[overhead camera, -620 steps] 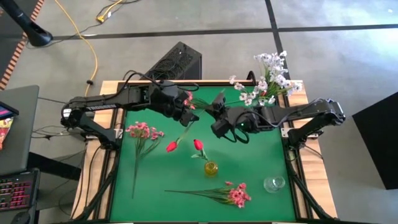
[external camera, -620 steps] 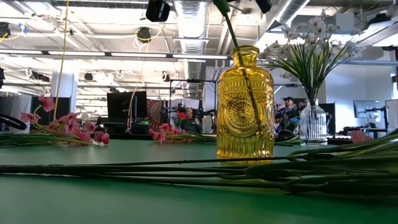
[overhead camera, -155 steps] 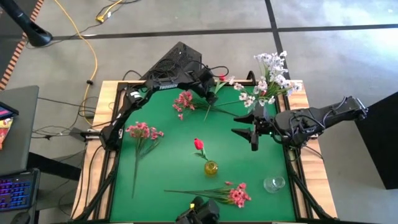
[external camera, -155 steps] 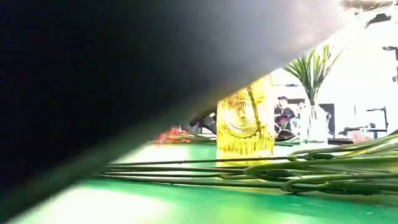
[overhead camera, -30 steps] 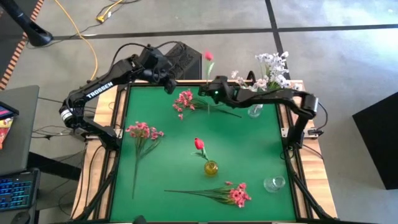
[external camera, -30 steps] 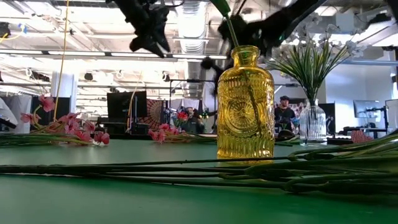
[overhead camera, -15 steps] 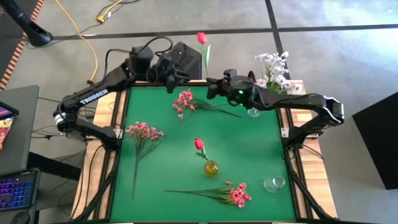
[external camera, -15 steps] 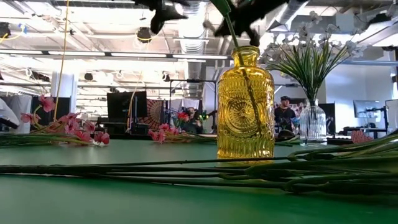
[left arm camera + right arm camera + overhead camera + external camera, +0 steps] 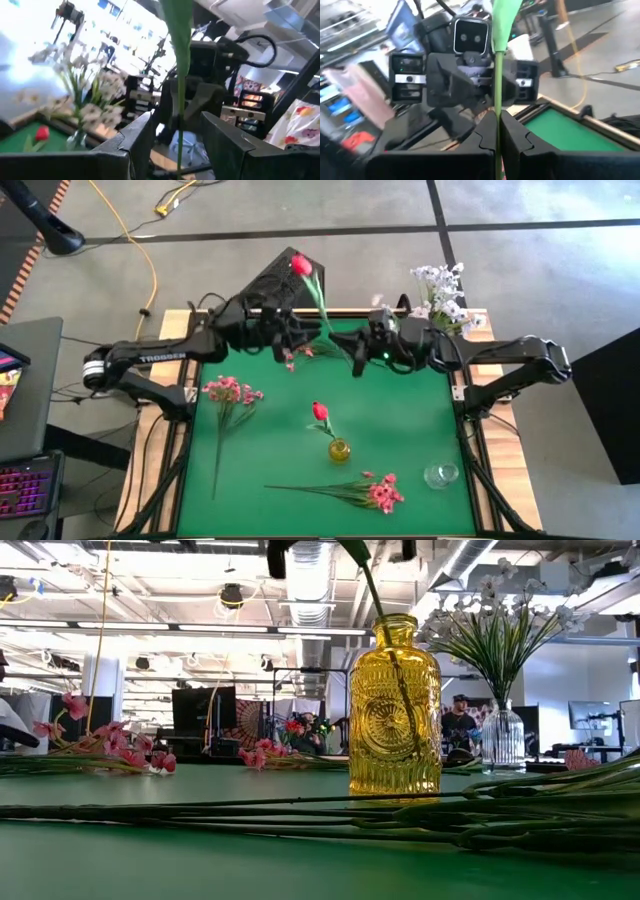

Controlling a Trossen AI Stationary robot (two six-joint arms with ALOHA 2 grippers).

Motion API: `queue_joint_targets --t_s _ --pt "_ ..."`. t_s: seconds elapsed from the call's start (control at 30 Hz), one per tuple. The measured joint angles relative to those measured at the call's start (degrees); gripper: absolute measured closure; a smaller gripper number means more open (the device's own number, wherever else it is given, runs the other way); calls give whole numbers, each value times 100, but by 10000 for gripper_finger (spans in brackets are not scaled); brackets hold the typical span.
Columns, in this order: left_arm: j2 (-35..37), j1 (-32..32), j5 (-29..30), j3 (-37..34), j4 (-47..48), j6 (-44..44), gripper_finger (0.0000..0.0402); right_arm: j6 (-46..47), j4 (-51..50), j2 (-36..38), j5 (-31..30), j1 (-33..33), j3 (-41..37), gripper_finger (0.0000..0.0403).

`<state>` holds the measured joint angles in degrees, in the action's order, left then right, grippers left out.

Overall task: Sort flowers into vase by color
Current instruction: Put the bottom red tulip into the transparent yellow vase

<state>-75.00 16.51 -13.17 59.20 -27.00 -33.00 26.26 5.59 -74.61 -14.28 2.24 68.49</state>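
Now | yellow vase (image 9: 339, 450): one red tulip (image 9: 320, 413) | right pincer (image 9: 496, 131): clamping tulip stem (image 9: 498, 85) | left pincer (image 9: 176, 137): open

red tulip (image 9: 300, 264) stem upright, clamped; pink sprays (image 9: 228, 391) lying flat

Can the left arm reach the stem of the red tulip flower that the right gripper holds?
Probably yes. The left gripper is open, facing the right gripper, which is shut on the red tulip's green stem. That stem stands just beyond the left fingertips, nothing between.
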Motion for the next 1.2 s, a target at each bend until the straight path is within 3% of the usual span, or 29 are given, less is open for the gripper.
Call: queue_joint_targets --t_s 0.33,0.53,1.2 --pt "-9 -1456 1806 2 -144 872 246 -299 -211 325 -2 -809 0 370" --pt "-7 -1893 2432 4 -365 1252 246 -294 -59 207 -20 -1053 0 370" --pt "-7 -1823 2507 4 -333 1301 246 -274 789 -329 -336 -837 2 370"
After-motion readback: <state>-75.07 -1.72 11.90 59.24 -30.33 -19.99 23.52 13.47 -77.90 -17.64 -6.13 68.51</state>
